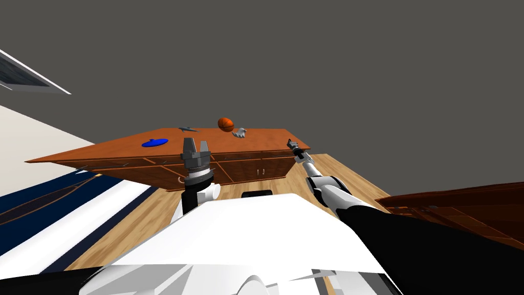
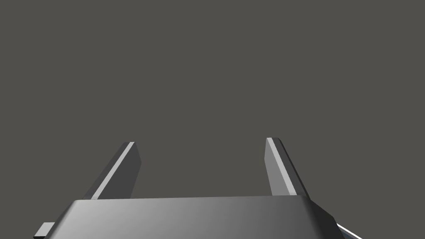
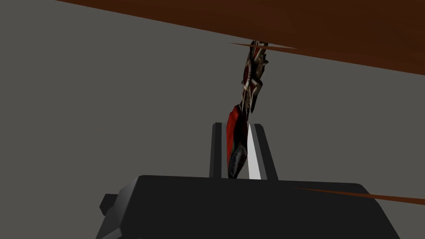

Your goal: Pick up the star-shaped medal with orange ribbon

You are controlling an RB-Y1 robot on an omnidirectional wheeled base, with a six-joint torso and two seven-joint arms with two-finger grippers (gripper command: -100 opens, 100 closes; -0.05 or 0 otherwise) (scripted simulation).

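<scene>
A long brown sideboard (image 1: 169, 148) with panelled doors stands against a grey wall (image 1: 317, 61). On its top lie a blue disc (image 1: 155, 143) near the front, a small grey thing (image 1: 188, 129) towards the back, and an orange ball (image 1: 225, 124) just beside a small white thing (image 1: 239, 133). Before it runs a wood floor (image 1: 291, 179), with a dark blue, white-edged rug (image 1: 56, 205) to the left and a darker wooden cabinet (image 1: 460, 205) to the right.
</scene>
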